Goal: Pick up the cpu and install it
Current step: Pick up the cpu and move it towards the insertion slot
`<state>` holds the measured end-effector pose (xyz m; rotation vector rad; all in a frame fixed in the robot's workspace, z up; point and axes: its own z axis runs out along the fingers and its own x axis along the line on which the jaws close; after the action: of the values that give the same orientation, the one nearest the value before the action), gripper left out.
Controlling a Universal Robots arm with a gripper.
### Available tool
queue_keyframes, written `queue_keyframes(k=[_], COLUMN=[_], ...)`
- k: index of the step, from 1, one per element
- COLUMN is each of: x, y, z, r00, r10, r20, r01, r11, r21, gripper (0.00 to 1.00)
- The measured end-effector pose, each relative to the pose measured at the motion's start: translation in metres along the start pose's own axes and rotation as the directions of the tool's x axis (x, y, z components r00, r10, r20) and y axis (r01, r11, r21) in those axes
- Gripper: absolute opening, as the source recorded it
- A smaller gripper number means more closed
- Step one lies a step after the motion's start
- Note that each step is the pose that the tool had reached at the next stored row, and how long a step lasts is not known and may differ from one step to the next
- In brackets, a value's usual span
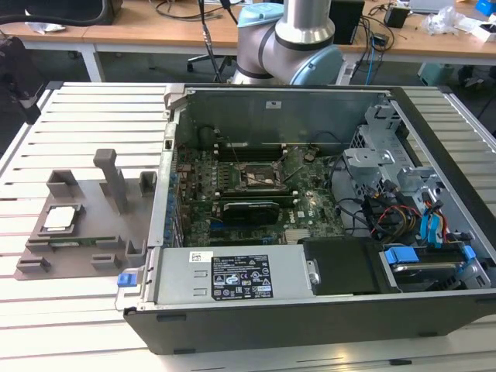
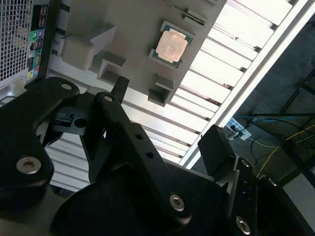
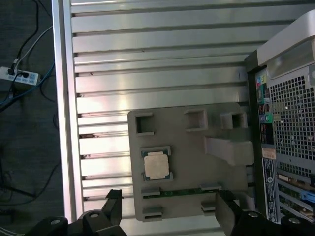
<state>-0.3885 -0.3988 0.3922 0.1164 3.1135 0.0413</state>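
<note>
The cpu (image 1: 62, 218) is a small square chip with a pale silver top. It lies flat in a recess of the grey fixture (image 1: 85, 232) on the slatted table, to the exterior view's left of the open computer case (image 1: 310, 310). Both wrist views look down on the cpu (image 3: 156, 165) (image 2: 172, 47) from well above. My gripper (image 3: 167, 199) hangs open above the fixture's edge, apart from the chip, with nothing between its black fingers (image 3: 114, 199). In the second wrist view the gripper (image 2: 167, 115) and its linkage fill the foreground. The dark socket frame (image 1: 260, 180) sits on the motherboard inside the case.
A tall grey post (image 1: 115, 180) and several low blocks rise from the fixture near the chip. The case's rear panel (image 3: 285, 128) stands beside the fixture. Drive cages and cables (image 1: 403, 194) crowd the case's right. The table edge (image 3: 61, 123) drops to a floor with cables.
</note>
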Motion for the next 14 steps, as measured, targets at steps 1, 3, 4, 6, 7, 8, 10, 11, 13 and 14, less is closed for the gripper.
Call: queue_keyframes(k=[1, 3, 4, 6, 7, 8, 10, 11, 13, 14], x=[-0.0002, -0.0002, -0.0002, -0.0002, -0.0002, -0.0001, -0.0001, -0.0001, 0.0, 0.0], y=[-0.0001, -0.0001, -0.0001, 0.0, -0.0001, -0.0001, -0.0002, -0.0002, -0.0002, -0.0002], z=[0.0, 0.0, 0.0, 0.0009, 0.0013, 0.002, 0.0039, 0.0044, 0.0054, 0.0059], r00=[1.0, 0.9996, 0.9996, 0.9996, 0.9996, 0.9996, 0.9996, 0.9996, 0.9996, 0.9996], r10=[-0.003, -0.027, -0.027, -0.027, -0.027, -0.027, -0.027, -0.027, -0.027, -0.027], r20=[0.0005, 0.0, 0.0, 0.0, -0.0001, 0.0001, 0.0, 0.0, 0.0, 0.0], r01=[0.003, 0.027, 0.027, 0.027, 0.027, 0.027, 0.027, 0.027, 0.027, 0.027], r11=[1.0, 0.9996, 0.9996, 0.9996, 0.9996, 0.9996, 0.9996, 0.9996, 0.9996, 0.9996], r21=[0.0082, 0.0096, 0.0097, 0.0097, 0.0099, 0.0097, 0.0098, 0.0097, 0.0098, 0.0098], gripper=[0.84, 0.84, 0.84, 0.84, 0.84, 0.84, 0.84, 0.84, 0.84, 0.84])
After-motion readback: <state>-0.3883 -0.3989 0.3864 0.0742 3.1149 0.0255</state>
